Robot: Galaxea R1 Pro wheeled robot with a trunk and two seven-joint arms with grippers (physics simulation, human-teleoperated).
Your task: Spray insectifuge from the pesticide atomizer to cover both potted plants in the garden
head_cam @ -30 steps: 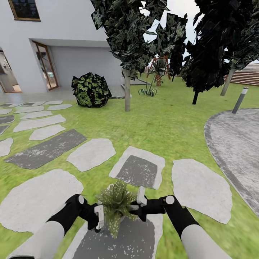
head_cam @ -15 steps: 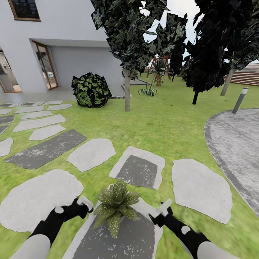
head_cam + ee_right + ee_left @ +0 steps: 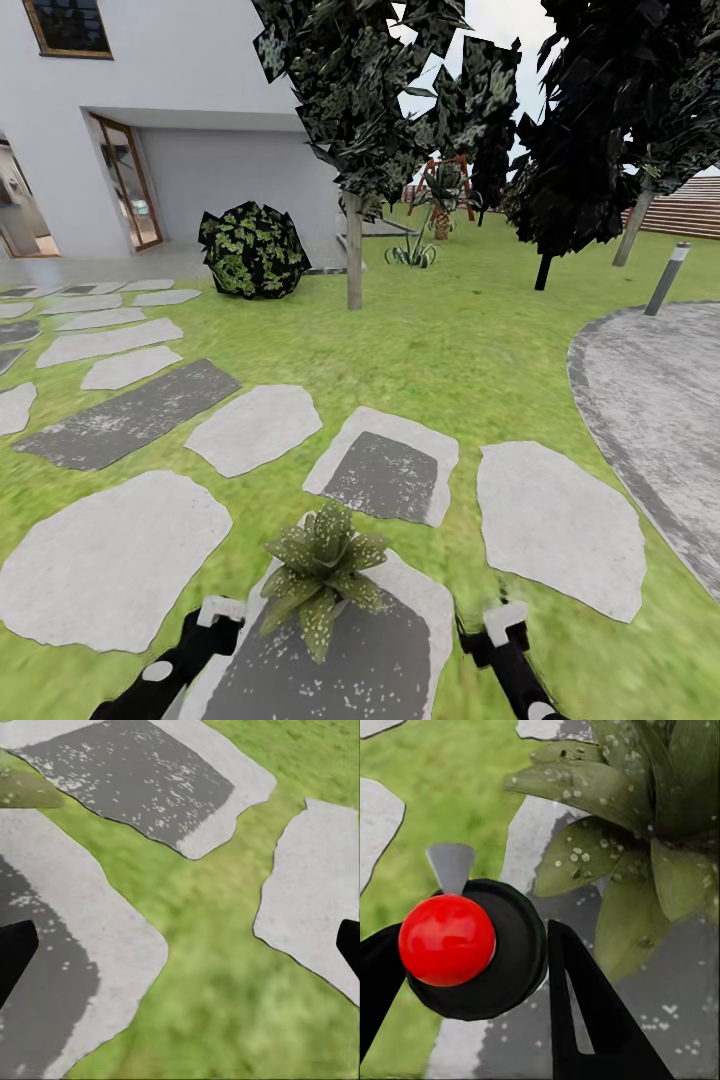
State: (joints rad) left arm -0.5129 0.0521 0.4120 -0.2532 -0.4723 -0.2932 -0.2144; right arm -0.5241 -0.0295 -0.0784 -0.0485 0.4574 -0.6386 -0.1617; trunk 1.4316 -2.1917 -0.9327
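One potted plant (image 3: 322, 575), a rosette of speckled green leaves, stands on a dark stepping stone (image 3: 350, 670) low in the head view. In the left wrist view its leaves (image 3: 615, 840) loom close. My left gripper (image 3: 218, 612) is to the plant's left. Between that gripper's (image 3: 472, 945) black fingers (image 3: 585, 1012) sits a dark round body with a red knob (image 3: 446, 939) and a pale grey nozzle, seemingly the pesticide atomizer (image 3: 514, 945) seen end-on. My right gripper (image 3: 503, 620) hangs to the plant's right over grass. It (image 3: 180, 952) is open, with nothing between its fingers.
Pale and dark stepping stones (image 3: 255, 428) cross the lawn. A round grey patio (image 3: 660, 400) with a short lamp post (image 3: 667, 278) lies right. A dark bush (image 3: 252, 250), a tree trunk (image 3: 353, 262), the house doorway (image 3: 130, 180) and a brown fence (image 3: 690, 212) stand farther off.
Both arms have drawn back and apart from the potted plant, dropping from its two sides to the picture's lower edge. The plant and the view have not shifted.
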